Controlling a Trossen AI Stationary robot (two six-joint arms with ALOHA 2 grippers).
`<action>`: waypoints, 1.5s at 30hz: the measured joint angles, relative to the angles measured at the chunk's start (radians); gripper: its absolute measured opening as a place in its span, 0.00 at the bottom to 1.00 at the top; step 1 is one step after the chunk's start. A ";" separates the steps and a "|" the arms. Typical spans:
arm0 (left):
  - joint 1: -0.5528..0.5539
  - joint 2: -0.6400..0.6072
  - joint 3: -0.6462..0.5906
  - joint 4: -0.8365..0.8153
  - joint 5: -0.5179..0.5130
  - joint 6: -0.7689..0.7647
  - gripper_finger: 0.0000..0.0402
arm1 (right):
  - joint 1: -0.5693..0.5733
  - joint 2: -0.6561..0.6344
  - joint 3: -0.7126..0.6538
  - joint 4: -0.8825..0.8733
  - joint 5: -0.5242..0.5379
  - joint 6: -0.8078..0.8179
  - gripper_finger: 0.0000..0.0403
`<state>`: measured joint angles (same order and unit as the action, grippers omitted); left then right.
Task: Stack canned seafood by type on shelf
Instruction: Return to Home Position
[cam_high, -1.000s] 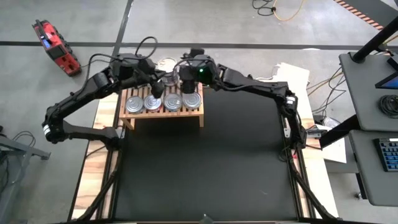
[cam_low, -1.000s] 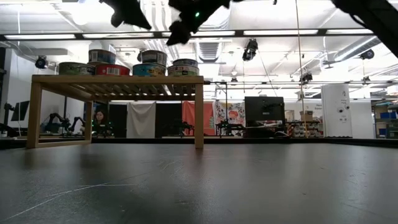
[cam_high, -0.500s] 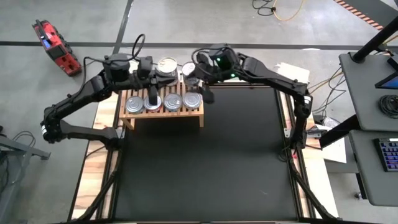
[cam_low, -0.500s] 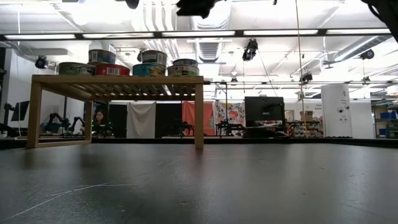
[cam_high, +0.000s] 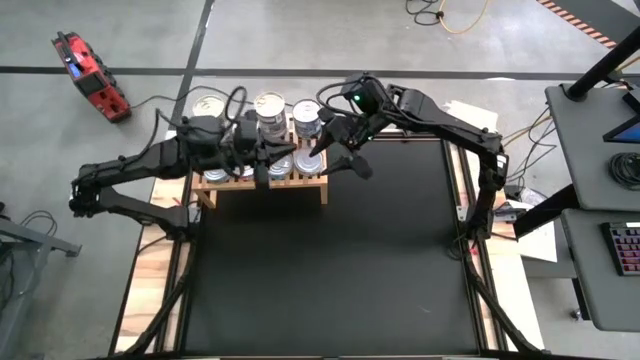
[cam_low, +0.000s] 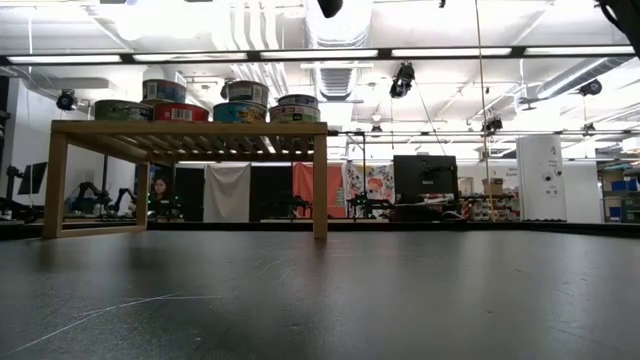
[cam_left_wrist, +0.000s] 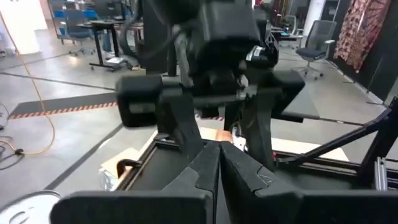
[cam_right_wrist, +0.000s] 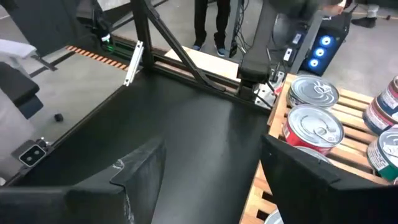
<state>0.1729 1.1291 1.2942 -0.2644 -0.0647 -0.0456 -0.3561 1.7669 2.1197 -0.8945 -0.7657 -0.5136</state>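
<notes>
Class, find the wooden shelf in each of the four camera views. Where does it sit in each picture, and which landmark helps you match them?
High view: the shelf is in the upper middle, left of centre.
Low view: the shelf stands at the left, with cans on top.
Left wrist view: not in it.
Right wrist view: its slats show at the right edge, carrying cans.
Shared landmark: the black mat in front of the shelf.

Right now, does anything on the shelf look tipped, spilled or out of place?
Nothing stands out. The cans sit upright in level stacks on the shelf. Raised near it, the left end effector is shut, the right end effector open, both empty.
</notes>
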 joint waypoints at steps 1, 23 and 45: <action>-0.007 0.007 0.000 0.002 -0.006 -0.006 0.00 | 0.000 -0.006 0.000 0.000 -0.001 0.001 0.62; -0.015 -0.004 -0.002 0.141 0.092 -0.002 0.00 | 0.013 -0.282 -0.233 0.199 -0.042 0.073 0.74; -0.015 -0.088 -0.030 0.162 0.145 0.040 0.00 | -0.032 -0.818 -1.193 1.066 0.348 0.498 0.81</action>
<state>0.1577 1.0410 1.2647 -0.1021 0.0803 -0.0051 -0.3880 0.9486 0.9271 0.1711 -0.4177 -0.0157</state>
